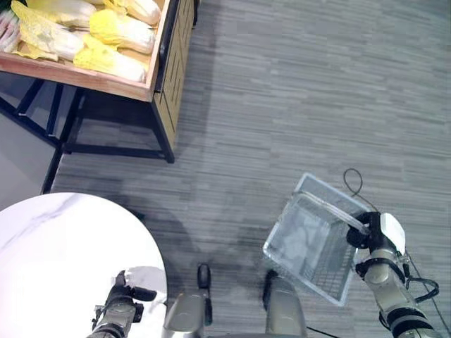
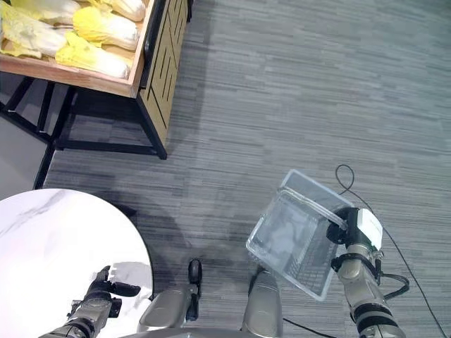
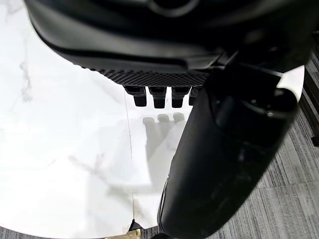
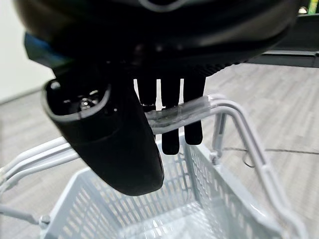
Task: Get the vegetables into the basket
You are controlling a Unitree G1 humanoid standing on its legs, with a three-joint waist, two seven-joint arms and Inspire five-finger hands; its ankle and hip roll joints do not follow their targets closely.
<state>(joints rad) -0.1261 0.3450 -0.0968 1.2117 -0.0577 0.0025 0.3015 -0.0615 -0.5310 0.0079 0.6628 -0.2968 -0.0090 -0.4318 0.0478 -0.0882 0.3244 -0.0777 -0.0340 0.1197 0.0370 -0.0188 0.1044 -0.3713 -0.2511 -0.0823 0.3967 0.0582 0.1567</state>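
Several yellow-green cabbages [image 1: 113,32] lie in a wooden crate [image 1: 156,60] on a dark stand at the far left. A pale plastic basket [image 1: 285,236] hangs tilted over the floor at the lower right, with nothing inside. My right hand [image 1: 372,234] carries it; in the right wrist view its fingers [image 4: 169,134] hook over the basket's handle [image 4: 224,103] with the thumb beside them. My left hand [image 1: 124,296] hovers over the white round table [image 1: 63,246] at the lower left, fingers relaxed and holding nothing.
Grey carpet floor [image 1: 296,91] stretches between the crate stand and the basket. The stand's black legs [image 1: 166,144] reach down beside the table's far edge. The marble tabletop [image 3: 60,149] lies just under my left hand.
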